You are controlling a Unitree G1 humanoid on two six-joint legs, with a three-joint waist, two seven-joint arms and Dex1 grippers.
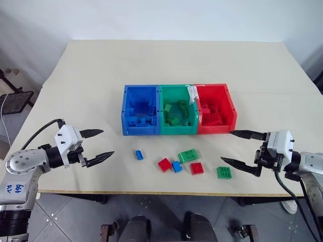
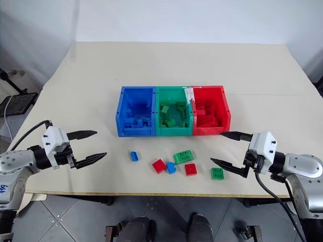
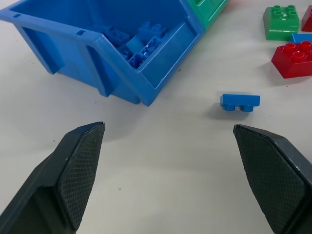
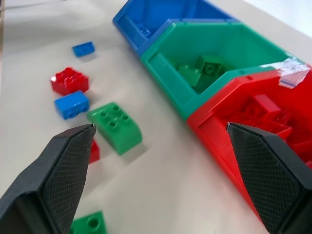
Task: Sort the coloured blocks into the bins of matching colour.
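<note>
Three joined bins stand mid-table: blue, green and red, each holding blocks of its own colour. In front of them several loose blocks lie on the table: a small blue one, a red one, a blue one, an oblong green one, a red one and a green one. My left gripper hovers open left of the blue block, holding nothing. My right gripper stands open and empty just right of the green block, near the red bin's corner.
The beige table has wide bare room behind and beside the bins. Its front edge runs just below the loose blocks. A dark stand sits on the floor off the table's left side.
</note>
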